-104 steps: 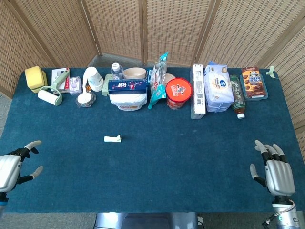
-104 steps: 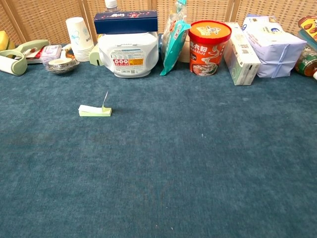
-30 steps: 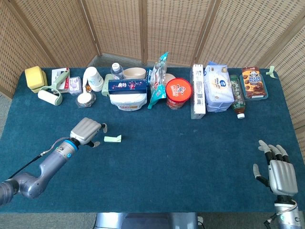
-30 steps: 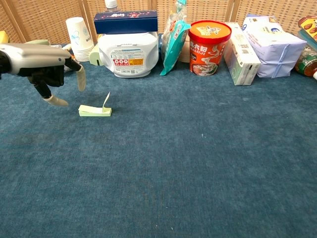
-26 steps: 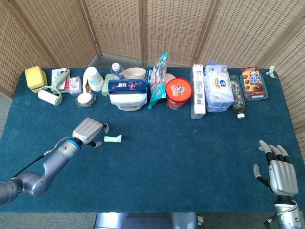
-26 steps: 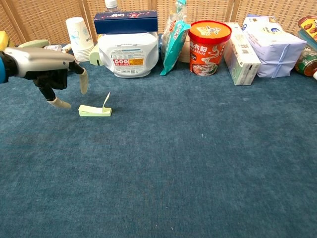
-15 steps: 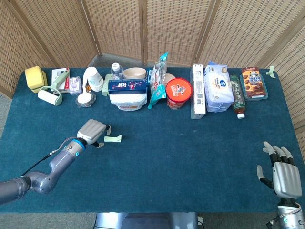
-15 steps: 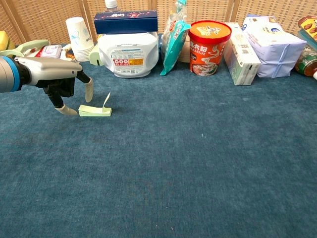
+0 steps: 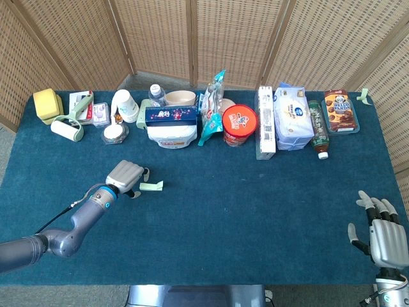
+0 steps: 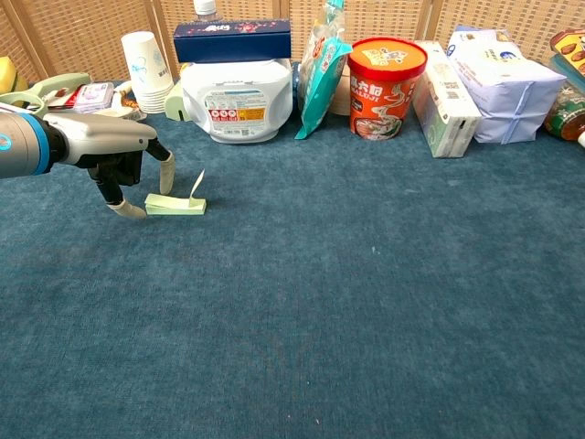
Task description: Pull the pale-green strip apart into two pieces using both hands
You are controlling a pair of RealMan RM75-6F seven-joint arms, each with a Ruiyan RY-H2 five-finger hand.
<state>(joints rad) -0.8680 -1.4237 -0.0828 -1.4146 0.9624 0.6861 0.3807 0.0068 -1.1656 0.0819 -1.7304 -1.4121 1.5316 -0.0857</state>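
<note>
1. The worktop (image 9: pixel 211 217) is covered in blue carpet.
2. The left hand (image 10: pixel 114 151) hovers just left of the pale-green strip (image 10: pixel 175 204), fingers apart and curled downward, holding nothing.
3. The right hand (image 9: pixel 382 236) lies well right of the strip, fingers spread and empty.
4. The strip lies in front of the white tub (image 10: pixel 236 99), one end flicked up.

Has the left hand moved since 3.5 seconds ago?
Yes. The left hand has come in from the table's left edge toward the pale-green strip, now right beside its left end.
</note>
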